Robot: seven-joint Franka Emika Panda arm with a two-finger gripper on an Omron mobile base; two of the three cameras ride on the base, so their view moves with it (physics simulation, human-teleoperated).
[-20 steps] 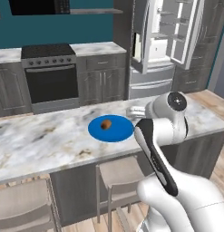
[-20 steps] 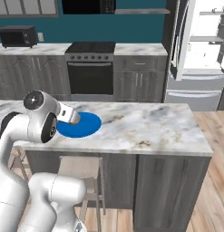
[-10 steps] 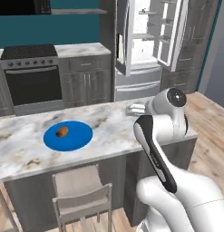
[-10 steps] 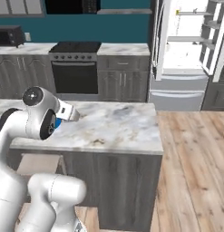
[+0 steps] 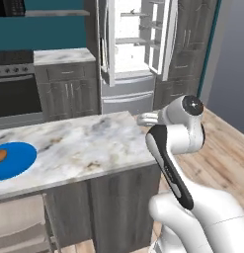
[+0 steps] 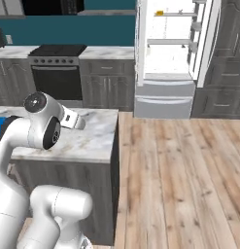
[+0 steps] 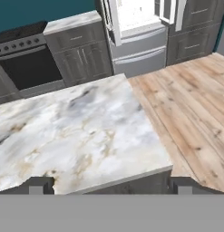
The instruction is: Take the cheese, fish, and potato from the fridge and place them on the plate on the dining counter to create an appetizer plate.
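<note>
The fridge (image 5: 131,49) stands well beyond the fingers (image 7: 109,185), across a strip of wooden floor (image 6: 180,165), with both upper doors swung wide. Its white inside holds several shelves; on the top shelf in the right base view sits a small orange-yellow piece, the cheese (image 6: 160,13), with a thin dark speck beside it that is too small to name. The two drawers below the doors are closed.

The bench (image 5: 89,143) lies directly under and ahead of the fingers, its marble top ending in a corner just to their right in the hand view. The stove (image 6: 56,73) stands far beyond the bench, to the left of the fridge.

The plate (image 5: 12,160) rests on the bench well to the left of the fingers, at the edge of the left base view, cut off by the frame. On it lies the potato (image 5: 0,155), a brown lump near the plate's left side; nothing else can be seen on the visible part.

The fingers are spread wide apart and hold nothing, hovering over the bench's near edge.
</note>
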